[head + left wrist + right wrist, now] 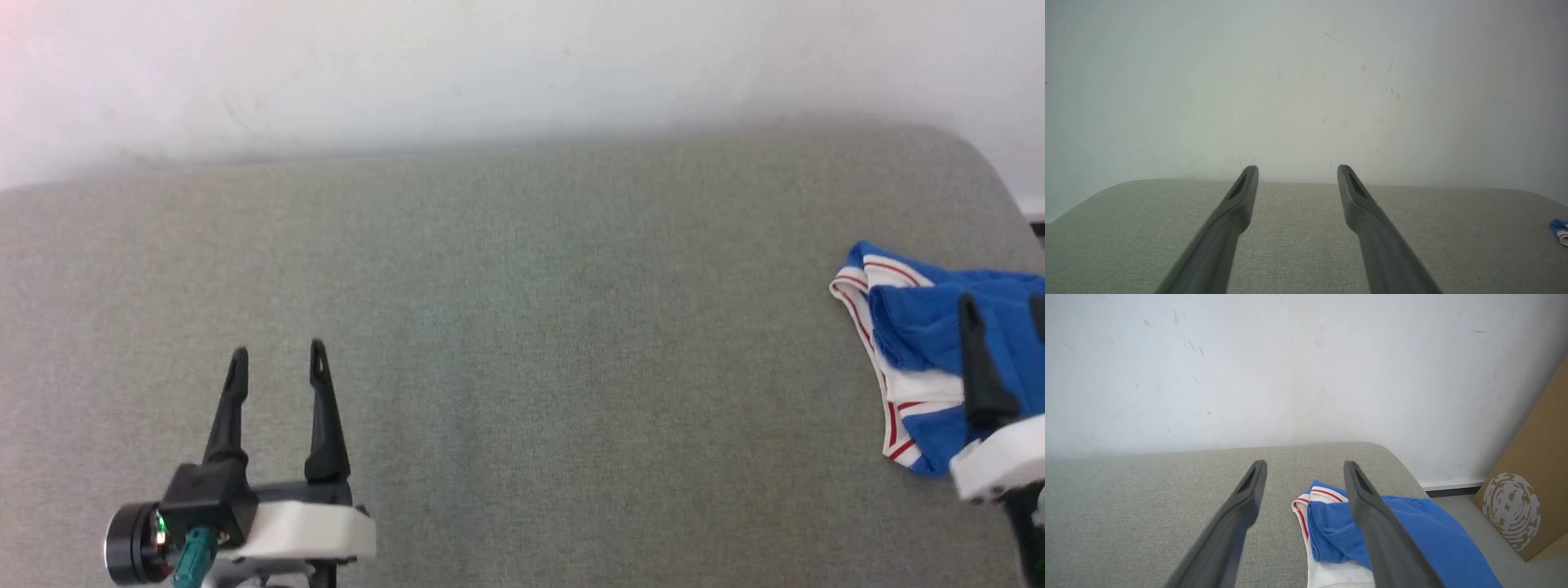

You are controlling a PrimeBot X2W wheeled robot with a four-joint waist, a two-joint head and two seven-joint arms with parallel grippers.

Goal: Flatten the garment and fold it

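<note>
Left jaws and right jaws alike are standing wide open, each pair gripping nothing. In the head view the left fingers [325, 425] are hovering over bare cloth at the near left of the grey fabric-covered counter [522, 327]. They are well apart from the garment [914, 327], which is lying crumpled at the counter's right edge, near its rounded corner. Blue cloth is showing on top, with white fabric and red-and-white striped trim turning out along the side facing the counter's middle. The right fingers [982, 371] are pointing up across the garment's blue folds; whether they are touching it I cannot tell. From the right wrist view one finger [1384, 539] is crossing in front of the blue cloth while the other is lying over bare counter just beside the striped trim. A scuffed white wall [490, 73] is rising behind, and a brown cardboard box [1531, 469] is standing on the floor [1457, 506] beyond the corner.
</note>
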